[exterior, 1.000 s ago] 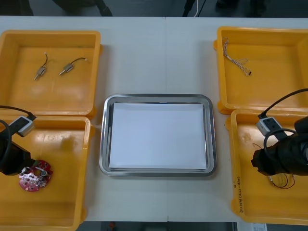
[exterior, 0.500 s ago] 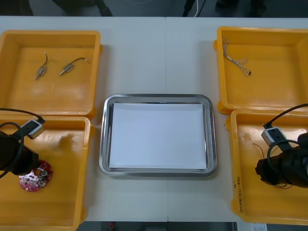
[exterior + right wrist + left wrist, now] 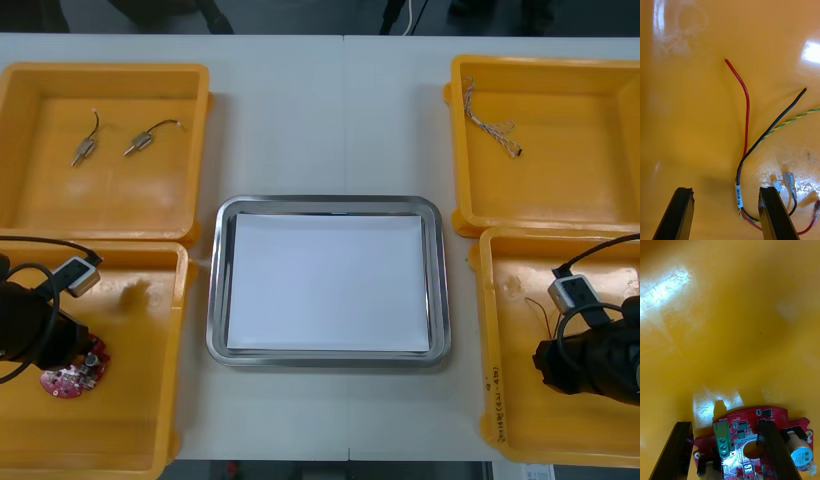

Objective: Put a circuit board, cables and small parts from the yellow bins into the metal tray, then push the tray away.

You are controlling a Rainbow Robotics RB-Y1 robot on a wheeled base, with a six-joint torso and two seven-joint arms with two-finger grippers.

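Your left gripper (image 3: 725,424) sits in the near-left bin (image 3: 180,340), fingers spread over the circuit board (image 3: 747,435) — stiff and light, but its raised parts look fragile, so pinch the bare rim. Your right gripper (image 3: 725,190), also released, brackets the limp cables (image 3: 738,187) in the near-right bin (image 3: 490,400); grip at the label. Lift over the bin walls — the tray (image 3: 215,290) lies between.

I see a pale table (image 3: 280,120) under even light, a thin seam (image 3: 343,110) running from its far edge toward the middle. Beyond that far edge lies dark floor (image 3: 300,14).
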